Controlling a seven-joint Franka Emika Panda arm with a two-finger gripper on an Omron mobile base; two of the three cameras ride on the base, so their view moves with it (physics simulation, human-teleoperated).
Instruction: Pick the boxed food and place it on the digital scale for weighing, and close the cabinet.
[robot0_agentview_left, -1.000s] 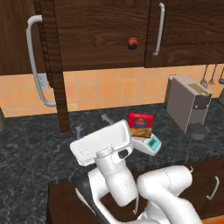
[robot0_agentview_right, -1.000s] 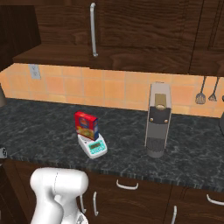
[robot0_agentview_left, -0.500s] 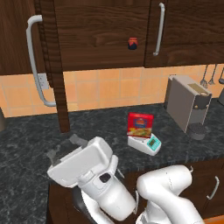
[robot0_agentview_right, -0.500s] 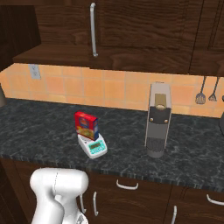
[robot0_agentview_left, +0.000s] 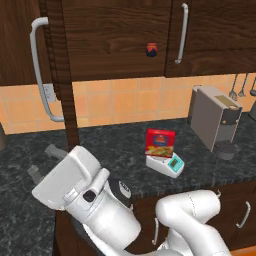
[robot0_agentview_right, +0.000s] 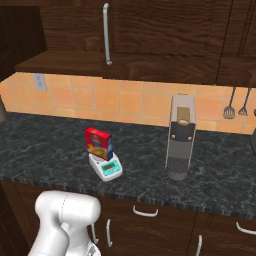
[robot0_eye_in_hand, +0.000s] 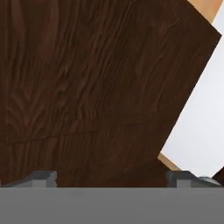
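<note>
The boxed food (robot0_agentview_left: 160, 142) stands upright on the digital scale (robot0_agentview_left: 166, 163) at mid-counter; the right base view has the same box (robot0_agentview_right: 98, 142) on the scale (robot0_agentview_right: 106, 168). The cabinet door (robot0_agentview_left: 67, 85) is swung out towards me, edge-on, its long grey handle (robot0_agentview_left: 37, 70) to its left. My gripper (robot0_agentview_left: 44, 161) hangs open and empty low on the left, just below that door's lower end and well left of the box. In the hand view the fingertips (robot0_eye_in_hand: 41, 177) stand wide apart close to dark cabinet wood (robot0_eye_in_hand: 87, 87).
A small dark red jar (robot0_agentview_left: 152, 49) sits up in the cabinet. A grey coffee machine (robot0_agentview_left: 215, 122) stands right of the scale, also (robot0_agentview_right: 181, 137). Utensils (robot0_agentview_right: 235, 105) hang on the tiled wall. A closed door with handle (robot0_agentview_left: 182, 32) is at upper right.
The arm has swung left and nearer the camera, taking the open hand away from the box towards the open door. The box stays on the scale.
</note>
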